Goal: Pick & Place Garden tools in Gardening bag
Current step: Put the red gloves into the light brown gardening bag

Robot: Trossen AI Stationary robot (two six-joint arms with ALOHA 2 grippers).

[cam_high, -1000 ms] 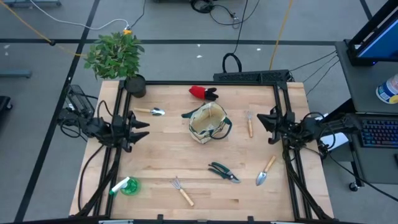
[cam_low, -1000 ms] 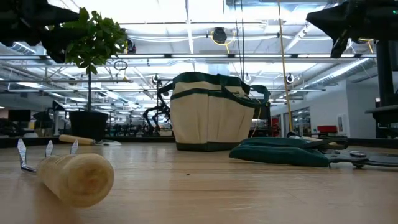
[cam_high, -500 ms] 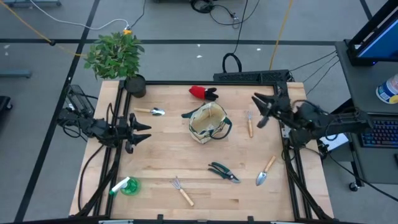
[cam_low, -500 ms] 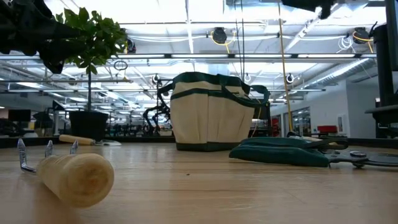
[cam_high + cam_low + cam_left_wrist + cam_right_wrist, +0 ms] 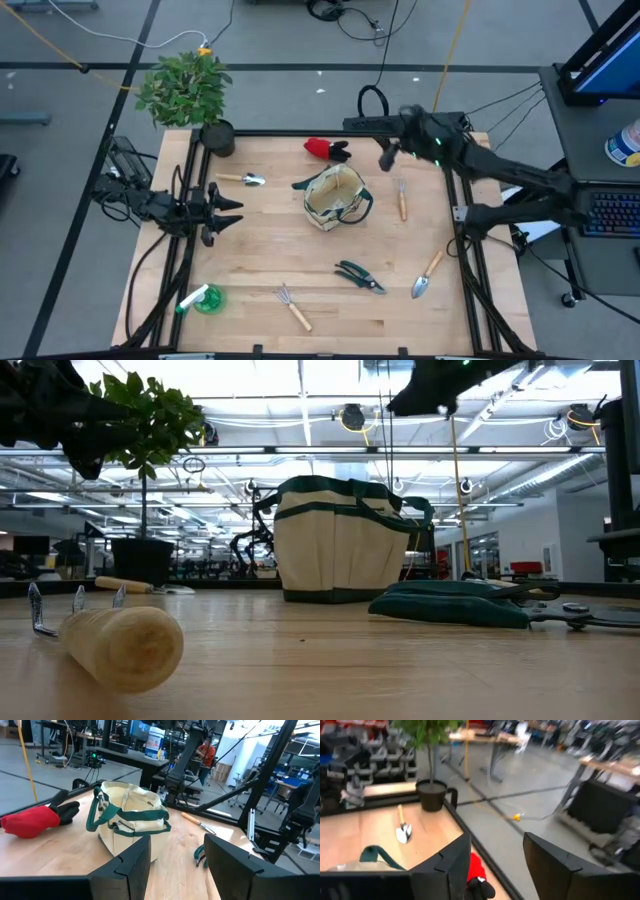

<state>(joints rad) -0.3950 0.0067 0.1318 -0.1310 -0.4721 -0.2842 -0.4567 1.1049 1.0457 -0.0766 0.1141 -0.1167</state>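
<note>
Right pincer (image 5: 390, 157) is held released above the counter's (image 5: 260, 260) far side, between the red-black gloves (image 5: 326, 149) and a small rake (image 5: 401, 197). Gardening bag (image 5: 335, 197) is seen mid-counter, upright, tools scattered around it. Left pincer (image 5: 228, 203) is parked, released, at the left edge.

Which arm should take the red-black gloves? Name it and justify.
Right. Its pincer is open above the table's far edge, just beside the red-black gloves. The left pincer waits open at the left side, with the gardening bag farther from it.
</note>
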